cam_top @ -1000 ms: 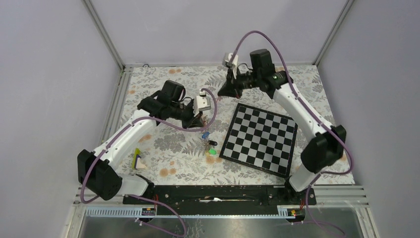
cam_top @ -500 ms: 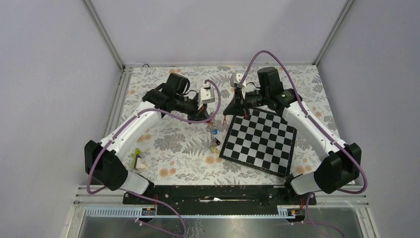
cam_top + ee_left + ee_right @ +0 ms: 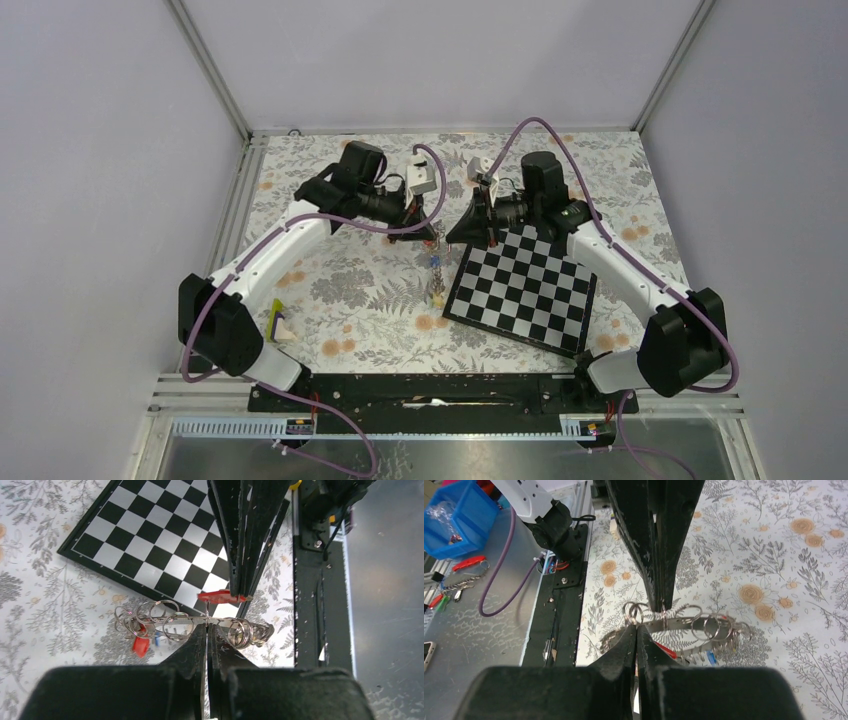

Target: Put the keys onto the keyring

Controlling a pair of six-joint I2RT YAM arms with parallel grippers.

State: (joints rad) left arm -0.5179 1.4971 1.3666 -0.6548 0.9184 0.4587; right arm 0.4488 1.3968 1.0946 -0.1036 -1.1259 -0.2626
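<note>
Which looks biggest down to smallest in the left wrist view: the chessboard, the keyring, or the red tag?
1. Chessboard
2. Keyring, seen edge-on and nearer the camera, which makes it look bigger
3. Red tag, clearly the smallest

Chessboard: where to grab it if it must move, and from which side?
The chessboard lies flat and thin, so only its rim can be pinched. Probably take the near edge, coming in low from the arm-base side, which looks unobstructed.

The chessboard (image 3: 525,285) is black-and-white checked, the tablecloth (image 3: 350,300) grey-leaved with orange flowers, the key tag (image 3: 220,597) red
</note>
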